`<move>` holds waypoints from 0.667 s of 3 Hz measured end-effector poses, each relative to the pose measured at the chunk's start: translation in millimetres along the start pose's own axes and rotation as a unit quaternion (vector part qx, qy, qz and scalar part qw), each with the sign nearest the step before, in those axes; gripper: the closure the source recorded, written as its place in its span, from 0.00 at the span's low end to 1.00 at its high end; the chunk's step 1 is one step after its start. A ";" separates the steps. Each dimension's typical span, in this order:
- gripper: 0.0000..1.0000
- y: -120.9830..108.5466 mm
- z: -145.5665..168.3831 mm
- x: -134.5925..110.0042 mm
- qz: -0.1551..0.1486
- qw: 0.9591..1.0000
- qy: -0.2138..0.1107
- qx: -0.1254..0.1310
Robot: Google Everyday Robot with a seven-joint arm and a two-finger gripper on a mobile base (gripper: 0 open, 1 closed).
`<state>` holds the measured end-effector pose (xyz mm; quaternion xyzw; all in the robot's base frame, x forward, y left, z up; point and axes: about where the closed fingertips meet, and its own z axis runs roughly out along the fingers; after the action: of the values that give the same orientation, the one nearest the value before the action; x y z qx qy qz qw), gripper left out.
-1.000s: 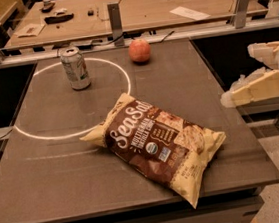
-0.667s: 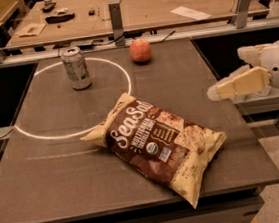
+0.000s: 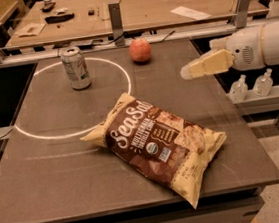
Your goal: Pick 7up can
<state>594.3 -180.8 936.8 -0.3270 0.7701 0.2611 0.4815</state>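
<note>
Dark table (image 3: pixel 60 168): pale, silver-topped 7up can (image 3: pixel 76 68) upright — pincer (image 3: pixel 188 71) at right.

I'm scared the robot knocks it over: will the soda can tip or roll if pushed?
The 7up can stands upright, tall and narrow, so a sideways push would probably tip it, and then it could roll. Its smooth metal may be slippery. The gripper hovers far off, past the apple.
</note>
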 end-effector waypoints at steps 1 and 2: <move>0.00 0.0 39.6 -30.6 -0.014 0.999 -0.012 -0.032; 0.00 0.1 39.7 -30.6 -0.014 0.999 -0.012 -0.032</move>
<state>626.8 -144.6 948.9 -0.3501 0.7510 0.2826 0.4833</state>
